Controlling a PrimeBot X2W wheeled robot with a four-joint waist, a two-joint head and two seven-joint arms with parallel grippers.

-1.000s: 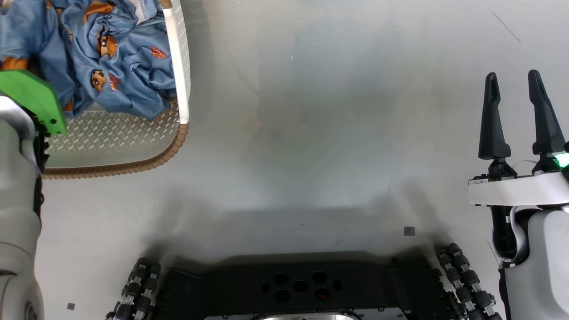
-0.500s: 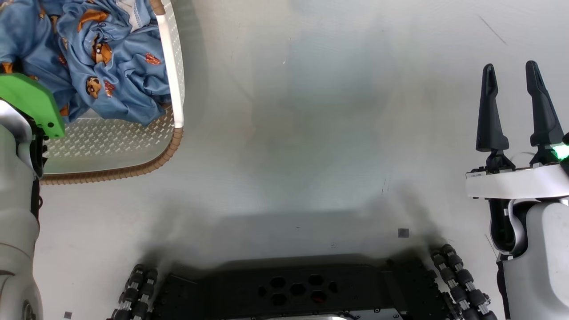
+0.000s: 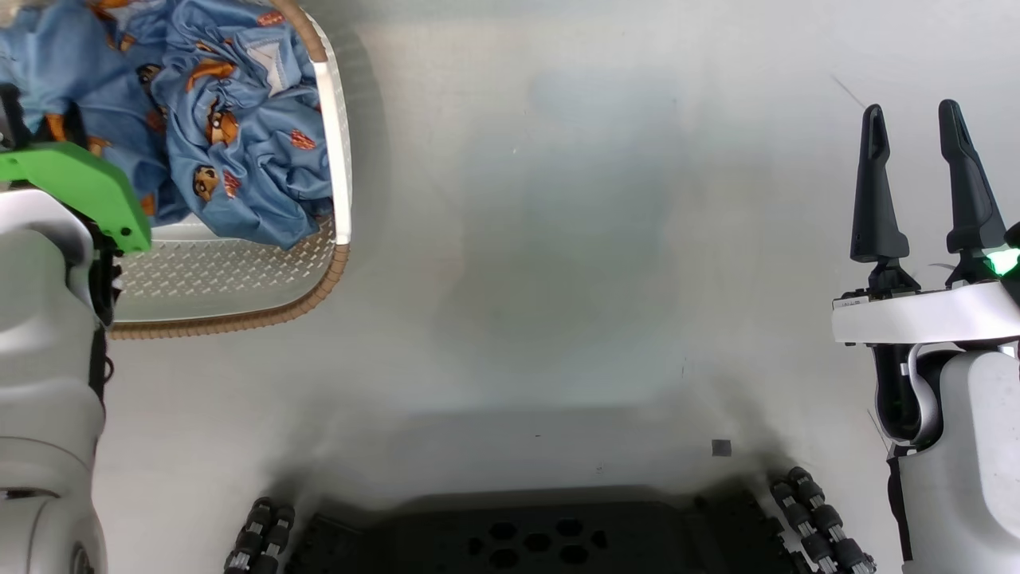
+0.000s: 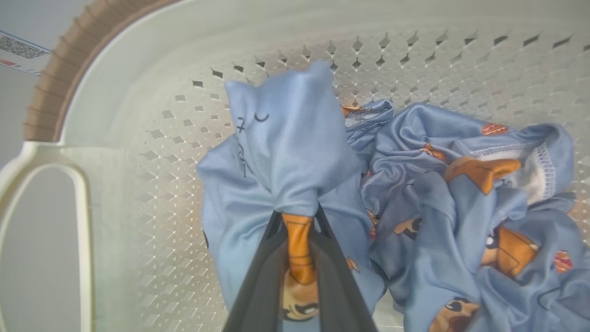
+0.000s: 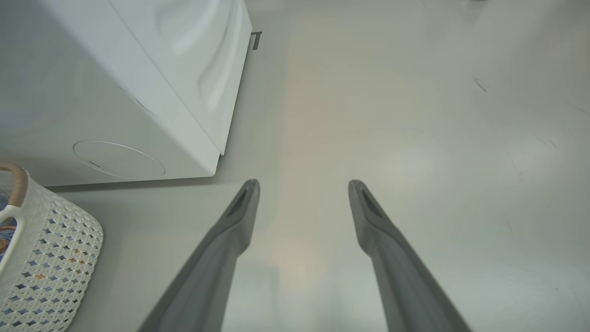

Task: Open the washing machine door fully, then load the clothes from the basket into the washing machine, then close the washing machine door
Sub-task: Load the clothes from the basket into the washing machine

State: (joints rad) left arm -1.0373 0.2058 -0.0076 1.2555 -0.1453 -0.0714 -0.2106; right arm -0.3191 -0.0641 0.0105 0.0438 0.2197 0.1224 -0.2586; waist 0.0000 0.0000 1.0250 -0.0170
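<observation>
The cream perforated basket (image 3: 239, 319) with a brown rim stands on the floor at the upper left. Light blue clothes (image 3: 231, 135) with orange cartoon faces lie bunched in it. Inside the basket (image 4: 138, 115), my left gripper (image 4: 297, 214) is shut on a raised fold of the clothes (image 4: 286, 147), and more clothes lie to its right. My right gripper (image 3: 916, 127) hangs open over bare floor at the far right, nothing between its fingers (image 5: 239, 212). The white washing machine (image 5: 138, 92) stands behind the basket (image 5: 46, 258). The washing machine door is out of view.
My dark wheeled base (image 3: 542, 534) fills the bottom edge of the head view. A small dark square (image 3: 721, 447) marks the grey floor near it. A printed label (image 4: 18, 50) lies beyond the basket's rim. Open floor stretches between the basket and my right arm.
My left gripper has shut on a fold of the clothes in the basket. The head camera has shifted, so the whole picture has moved. The right gripper stays open.
</observation>
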